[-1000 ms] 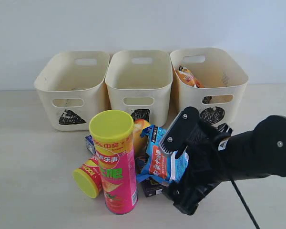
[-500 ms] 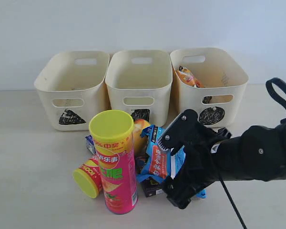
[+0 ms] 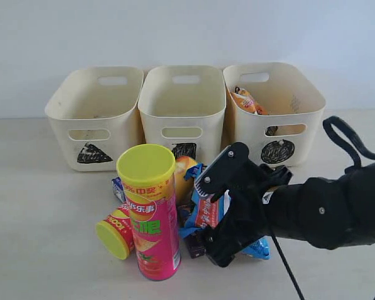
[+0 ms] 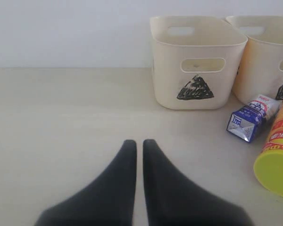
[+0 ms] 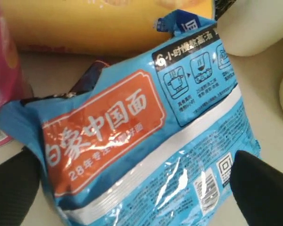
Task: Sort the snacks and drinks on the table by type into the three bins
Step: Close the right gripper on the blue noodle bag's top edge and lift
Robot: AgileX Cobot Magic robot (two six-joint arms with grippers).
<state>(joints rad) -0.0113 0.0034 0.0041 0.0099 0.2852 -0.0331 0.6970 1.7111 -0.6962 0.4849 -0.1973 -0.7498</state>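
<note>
Along the far edge of the table (image 3: 31, 206) stand the three bins side by side: triangle bin (image 3: 65, 122) towards the left edge, square bin (image 3: 206, 122) in the middle, circle bin (image 3: 307, 119) towards the right edge. An orange bag (image 3: 245, 100) lies inside the circle bin.

Between the bins and the near edge, around mid-table, the remaining items are clustered. The pink can (image 3: 151, 219) stands upright. The red can (image 3: 115, 232) lies on its side against its left flank. The blue-and-white carton (image 4: 251, 120) lies just behind the red can. The orange can (image 3: 185, 175) lies behind the pink one, and the dark carton (image 3: 195, 247) shows under the blue bag (image 5: 146, 141).

The right gripper (image 3: 214, 215) is at the blue bag, fingers spread, one on each side of it; whether they touch it cannot be told.

The left gripper (image 4: 137, 145) is over bare table near the left edge, its fingers pressed almost together and holding nothing.
</note>
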